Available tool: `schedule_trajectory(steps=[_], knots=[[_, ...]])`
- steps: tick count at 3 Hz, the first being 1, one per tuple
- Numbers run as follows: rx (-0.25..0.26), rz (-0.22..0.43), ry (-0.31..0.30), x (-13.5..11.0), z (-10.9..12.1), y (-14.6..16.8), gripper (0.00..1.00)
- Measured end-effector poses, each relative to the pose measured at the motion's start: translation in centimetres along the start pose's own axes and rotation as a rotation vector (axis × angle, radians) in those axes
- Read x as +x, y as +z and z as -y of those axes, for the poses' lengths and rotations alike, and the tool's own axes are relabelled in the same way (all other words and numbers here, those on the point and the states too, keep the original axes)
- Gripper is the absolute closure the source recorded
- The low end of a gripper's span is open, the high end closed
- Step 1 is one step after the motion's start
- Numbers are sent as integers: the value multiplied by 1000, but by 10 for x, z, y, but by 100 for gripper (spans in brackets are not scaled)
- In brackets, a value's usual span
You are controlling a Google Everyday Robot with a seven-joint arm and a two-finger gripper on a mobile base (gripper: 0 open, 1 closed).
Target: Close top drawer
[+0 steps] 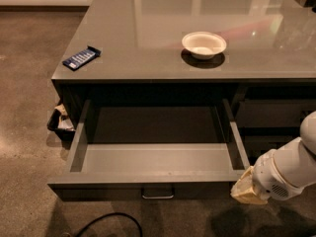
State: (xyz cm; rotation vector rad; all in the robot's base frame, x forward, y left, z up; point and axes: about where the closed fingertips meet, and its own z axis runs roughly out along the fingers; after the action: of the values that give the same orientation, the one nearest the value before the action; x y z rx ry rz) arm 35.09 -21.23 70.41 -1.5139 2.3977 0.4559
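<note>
The top drawer is pulled wide open under the grey counter. Its inside is lighter grey and holds nothing. Its dark front panel faces me with a small silver bar handle at centre. My gripper, on a white arm coming in from the right, sits low at the drawer's front right corner, right at the front panel's right end. Its cream fingers point left toward that corner.
A white bowl and a blue packet lie on the counter top. Narrower closed drawers are at the right. A bin with trash stands at the left of the cabinet. A black cable lies on the floor.
</note>
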Motion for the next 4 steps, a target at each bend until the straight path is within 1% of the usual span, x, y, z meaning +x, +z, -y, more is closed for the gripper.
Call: schedule_trajectory(steps=[1, 2, 3, 4], knots=[[-19, -33, 7, 6, 16, 28, 100], [-21, -66, 10, 5, 36, 44, 100], [2, -83, 1, -6, 54, 47, 81], [39, -84, -27, -22, 67, 40, 58]])
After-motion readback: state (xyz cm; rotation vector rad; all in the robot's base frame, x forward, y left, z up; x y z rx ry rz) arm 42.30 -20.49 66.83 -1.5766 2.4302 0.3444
